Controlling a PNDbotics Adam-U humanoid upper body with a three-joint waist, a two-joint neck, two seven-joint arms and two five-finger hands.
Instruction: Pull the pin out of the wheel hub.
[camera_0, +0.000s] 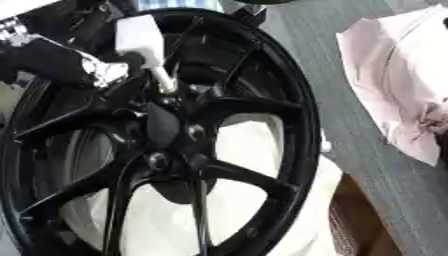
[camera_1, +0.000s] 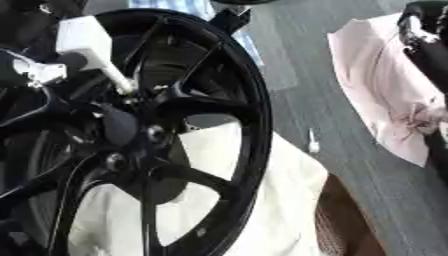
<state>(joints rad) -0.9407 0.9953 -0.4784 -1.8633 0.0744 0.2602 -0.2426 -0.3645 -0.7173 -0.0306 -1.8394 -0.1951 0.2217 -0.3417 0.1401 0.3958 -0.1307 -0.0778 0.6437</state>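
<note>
Left eye view: black wheel (camera_0: 175, 145) fills the left two-thirds of the frame, face toward the camera, resting on a white cloth (camera_0: 245, 210) at the near edge of the grey worktop (camera_0: 367, 145).
Pin: white block-shaped head (camera_0: 140, 37) with a thin pale shank (camera_0: 163, 80) running down to the hub (camera_0: 171, 125); tip looks seated just above hub centre, so not yet out.
Left robot hand (camera_0: 61, 65): dark, silver-jointed, touching the pin head from the left. Cannot tell whether its fingers close on the head or only lie against it.
Right robot hand (camera_1: 429, 30): dark, at the far right edge over a pink cloth (camera_1: 385, 90), well apart from the wheel. Fingers not readable.
Progress (judgement): extraction about to start or just begun.
Risk: pull off-axis from the shank could jam or bend it in the bore.
Risk: fingers slipping off the smooth head.
Risk: wheel sliding on the cloth, since nothing steadies it.
</note>
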